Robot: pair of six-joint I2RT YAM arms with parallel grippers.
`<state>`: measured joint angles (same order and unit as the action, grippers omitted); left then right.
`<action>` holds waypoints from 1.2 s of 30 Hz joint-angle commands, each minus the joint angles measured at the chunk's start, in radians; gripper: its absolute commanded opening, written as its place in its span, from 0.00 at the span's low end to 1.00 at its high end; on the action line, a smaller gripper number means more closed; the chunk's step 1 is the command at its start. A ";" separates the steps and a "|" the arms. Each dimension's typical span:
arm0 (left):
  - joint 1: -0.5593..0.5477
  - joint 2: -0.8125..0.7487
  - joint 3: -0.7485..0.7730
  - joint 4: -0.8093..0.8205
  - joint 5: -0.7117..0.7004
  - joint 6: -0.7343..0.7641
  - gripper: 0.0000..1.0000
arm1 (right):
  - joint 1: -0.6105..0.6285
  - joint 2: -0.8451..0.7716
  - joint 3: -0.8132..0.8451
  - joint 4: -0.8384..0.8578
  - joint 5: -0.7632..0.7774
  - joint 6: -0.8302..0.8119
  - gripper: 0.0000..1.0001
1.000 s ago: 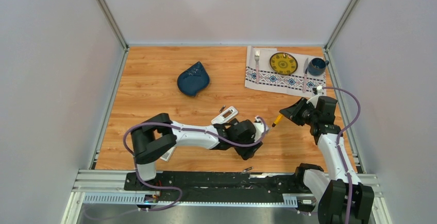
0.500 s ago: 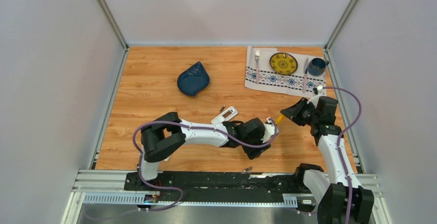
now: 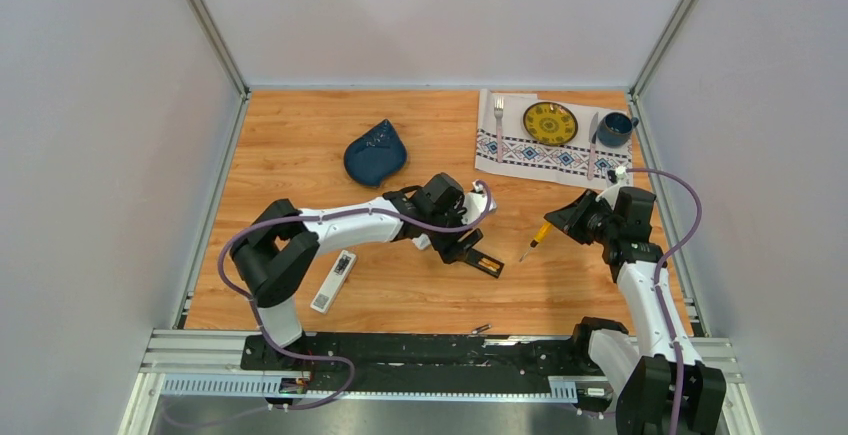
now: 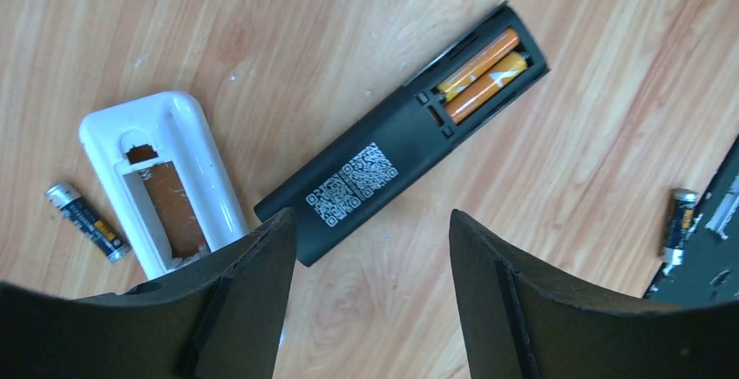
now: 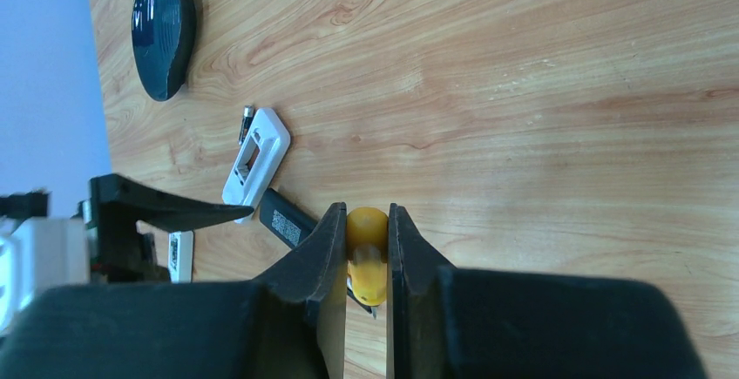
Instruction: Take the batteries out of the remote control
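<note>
Nearest the rail [image 3: 400, 350] lies a loose battery [image 3: 481, 330], and beyond it the black remote [image 4: 383, 170] rests face down, bay uncovered, with two orange batteries [image 4: 481, 76] side by side at the end toward the right arm, probably so the tool can reach them. The left gripper [image 4: 370, 226] hovers over the remote's closed end, jaws spread and empty, while the right gripper [image 5: 366, 215] is clamped on the orange-handled screwdriver [image 3: 538, 237], tip aimed at the bay. Bare table [image 3: 560, 285] separates tip from bay; the blue dish [image 3: 375, 152] and placemat [image 3: 545, 150] sit well beyond.

The black remote [image 3: 485, 263] is seen just beside the left gripper [image 3: 452, 244] — a screwdriver [image 3: 538, 237] is held in the right gripper [image 3: 568, 219].
</note>
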<state>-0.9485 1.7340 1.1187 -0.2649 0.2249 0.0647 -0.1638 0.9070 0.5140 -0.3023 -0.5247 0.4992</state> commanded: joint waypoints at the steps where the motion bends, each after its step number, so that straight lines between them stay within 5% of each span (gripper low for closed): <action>1: 0.045 0.082 0.079 -0.065 0.154 0.089 0.72 | 0.003 -0.011 0.040 0.008 0.008 -0.016 0.00; 8: 0.063 0.174 0.138 -0.131 0.194 0.132 0.71 | 0.003 -0.008 0.044 -0.003 0.011 -0.024 0.00; 15: 0.060 0.108 -0.026 -0.042 0.172 0.075 0.69 | 0.003 0.004 0.041 0.009 0.003 -0.018 0.00; 21: 0.001 0.012 -0.184 0.064 -0.013 0.009 0.69 | 0.003 0.021 0.031 0.040 -0.017 -0.002 0.00; 27: -0.061 0.065 -0.178 0.050 -0.180 -0.016 0.68 | 0.003 0.027 0.031 0.045 -0.024 0.001 0.00; 33: -0.073 0.102 -0.157 0.075 -0.205 -0.060 0.68 | 0.003 0.020 0.032 0.037 -0.023 -0.001 0.00; 36: -0.073 0.124 -0.148 0.072 -0.214 -0.057 0.59 | 0.003 0.021 0.034 0.038 -0.026 0.001 0.00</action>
<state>-1.0206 1.7798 0.9855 -0.1135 0.0505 0.0410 -0.1638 0.9337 0.5156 -0.2955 -0.5331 0.4965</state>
